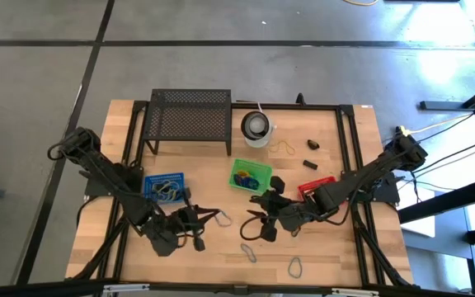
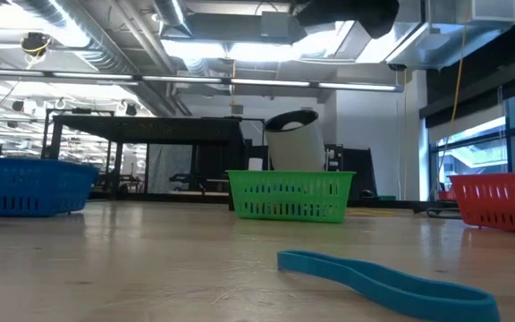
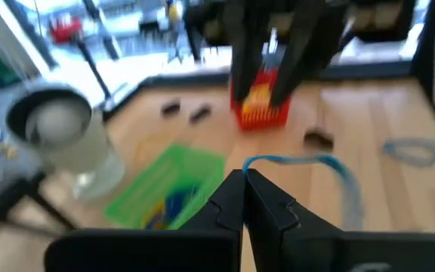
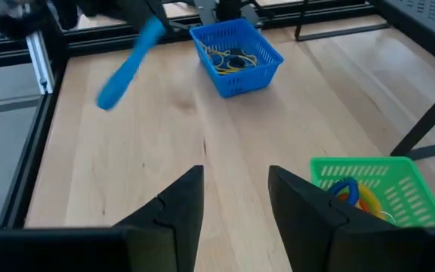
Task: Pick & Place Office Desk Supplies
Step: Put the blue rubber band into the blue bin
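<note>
My left pincer (image 3: 244,198) is clamped shut on a blue rubber band (image 3: 331,170), which loops out ahead of its fingertips above the tabletop (image 1: 336,256). In the right wrist view that band (image 4: 127,64) dangles from the left arm, just short of the blue basket (image 4: 236,54). My right pincer (image 4: 232,198) stands open and empty, the green basket (image 4: 376,193) beside it. Another blue band (image 2: 383,279) lies flat on the wood. The high view is cluttered, but I think the two pincers sit near each other.
</note>
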Motion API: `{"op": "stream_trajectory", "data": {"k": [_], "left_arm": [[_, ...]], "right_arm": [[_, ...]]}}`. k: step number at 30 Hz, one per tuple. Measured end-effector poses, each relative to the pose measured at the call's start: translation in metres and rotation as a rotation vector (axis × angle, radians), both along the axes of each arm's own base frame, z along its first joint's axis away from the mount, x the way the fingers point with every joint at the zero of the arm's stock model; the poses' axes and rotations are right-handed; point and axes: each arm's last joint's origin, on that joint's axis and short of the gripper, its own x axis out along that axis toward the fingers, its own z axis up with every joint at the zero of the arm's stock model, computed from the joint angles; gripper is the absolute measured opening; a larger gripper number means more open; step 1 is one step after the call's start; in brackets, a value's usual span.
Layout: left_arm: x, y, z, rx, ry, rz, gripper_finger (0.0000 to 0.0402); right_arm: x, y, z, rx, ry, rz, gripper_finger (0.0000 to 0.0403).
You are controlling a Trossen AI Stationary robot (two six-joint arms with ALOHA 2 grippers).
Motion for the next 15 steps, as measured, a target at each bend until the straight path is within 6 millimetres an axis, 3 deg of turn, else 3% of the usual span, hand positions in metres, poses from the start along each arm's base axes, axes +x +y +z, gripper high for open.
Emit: {"op": "stream_trajectory", "data": {"k": [7, 15], "left_arm": [[-0.023, 0.029, -0.021, -0.173, 0.25, 0.132, 0.0004], [-0.071, 0.069, -0.016, -0.357, 0.59, 0.427, 0.0004]], "right_arm": [[0.0, 0.0, 0.0, -0.003, -0.001, -0.002, 0.015], [0.0, 0.0, 0.0, 0.009, -0.001, -0.008, 0.015]]}}
